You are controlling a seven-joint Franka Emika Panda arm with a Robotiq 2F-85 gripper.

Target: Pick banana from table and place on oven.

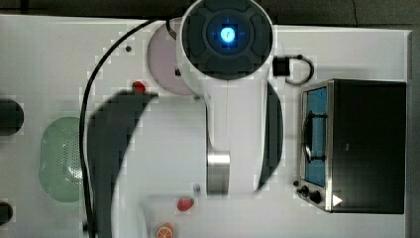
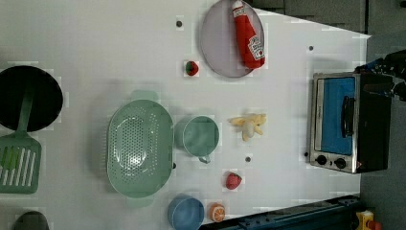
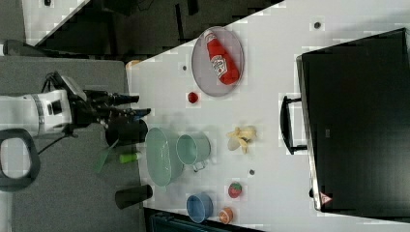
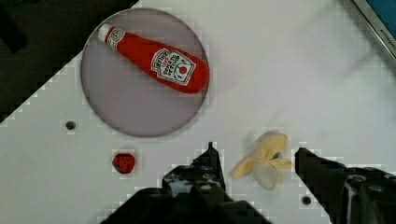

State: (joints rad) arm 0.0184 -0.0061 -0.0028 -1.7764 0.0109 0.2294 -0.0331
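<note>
The banana point(image 2: 249, 125), pale yellow and partly peeled, lies on the white table point(image 2: 95, 38) between the green mug and the oven point(image 2: 347, 122). The right view shows the banana point(image 3: 241, 137) just in front of the handle of the oven point(image 3: 358, 125). My gripper point(image 3: 142, 106) hangs well above the table, clear of everything. In the wrist view the gripper point(image 4: 256, 150) is open, and the banana point(image 4: 264, 161) shows far below, between the two dark fingers. In the top view my arm point(image 1: 228, 99) hides the banana, and the oven point(image 1: 366, 146) stands at the top view's right.
A ketchup bottle point(image 2: 249, 34) lies on a grey plate point(image 2: 218, 43). A green colander point(image 2: 140, 148), a green mug point(image 2: 198, 136), a blue bowl point(image 2: 186, 212), an orange slice point(image 2: 217, 212) and two strawberries point(image 2: 191, 67) point(image 2: 233, 180) sit nearby. A black pan point(image 2: 28, 98) and spatula point(image 2: 18, 160) lie at the left view's left.
</note>
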